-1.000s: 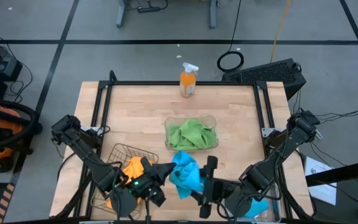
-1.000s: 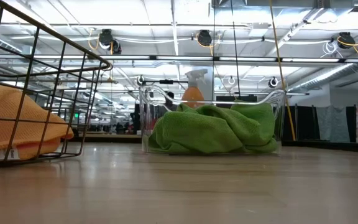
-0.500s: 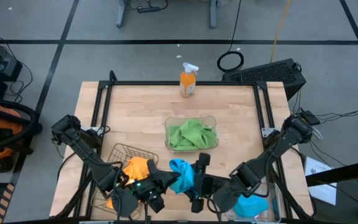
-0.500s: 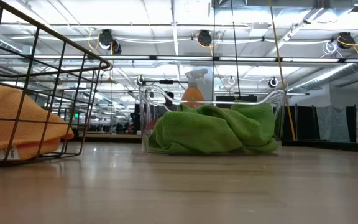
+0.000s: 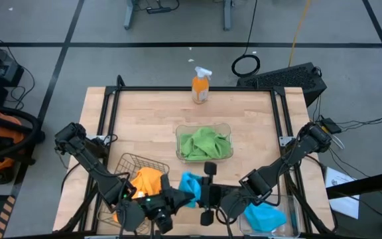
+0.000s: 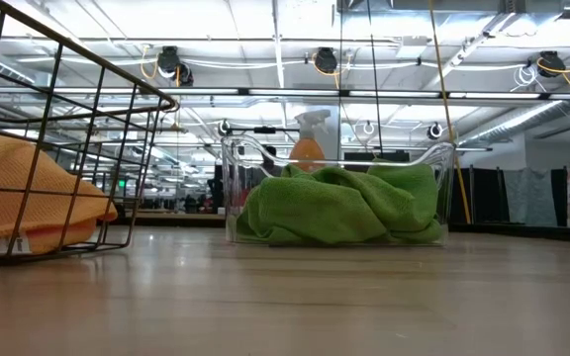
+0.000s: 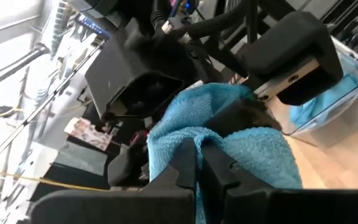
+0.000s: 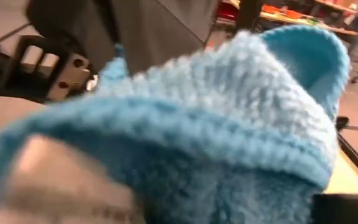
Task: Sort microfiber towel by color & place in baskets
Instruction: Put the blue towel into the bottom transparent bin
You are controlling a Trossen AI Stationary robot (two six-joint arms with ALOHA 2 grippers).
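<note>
While both grippers meet at the table's near edge, a sky-blue towel (image 5: 190, 186) hangs bunched between them. The left gripper (image 5: 175, 196) pinches a fold of it with fingers (image 7: 188, 163) drawn narrow; the right gripper (image 5: 204, 196) presses in from the other side (its own view is filled by blue cloth, so I cannot tell its grip). Beside them, the wire basket (image 5: 128, 163) holds an orange-yellow towel (image 5: 144, 180), and a clear bin (image 5: 296, 216) at the near right corner holds another blue towel (image 5: 265, 217). Farther back, a central clear bin (image 5: 203, 128) holds green towels (image 5: 205, 144). An orange spray bottle (image 5: 200, 86) stands at the far edge.
</note>
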